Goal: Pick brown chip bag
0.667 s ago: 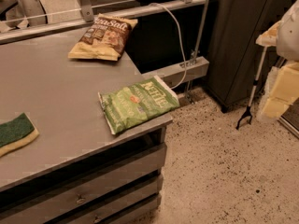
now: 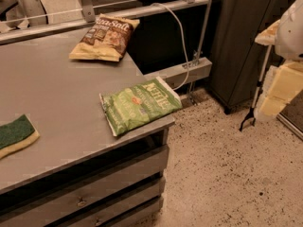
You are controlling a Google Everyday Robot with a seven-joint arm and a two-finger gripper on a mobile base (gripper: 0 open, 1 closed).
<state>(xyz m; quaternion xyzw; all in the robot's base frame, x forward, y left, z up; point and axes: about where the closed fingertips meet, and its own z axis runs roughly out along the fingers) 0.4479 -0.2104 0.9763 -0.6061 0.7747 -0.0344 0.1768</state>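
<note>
The brown chip bag [image 2: 105, 37], dark brown with pale yellow ends and white "Sea Salt" lettering, lies flat at the far edge of the grey table [image 2: 57, 89]. A green "Kettle" chip bag [image 2: 139, 105] lies at the table's near right corner, partly over the edge. My gripper [image 2: 278, 91] shows as pale cream parts at the right edge of the view. It hangs over the floor, well to the right of the table and far from both bags. It holds nothing that I can see.
A green and yellow sponge [image 2: 14, 135] lies at the table's left edge. A rail [image 2: 85, 11] runs behind the table. A white cable [image 2: 180, 37] drops past a grey metal beam. A dark cabinet [image 2: 241, 41] stands on the speckled floor [image 2: 222, 174].
</note>
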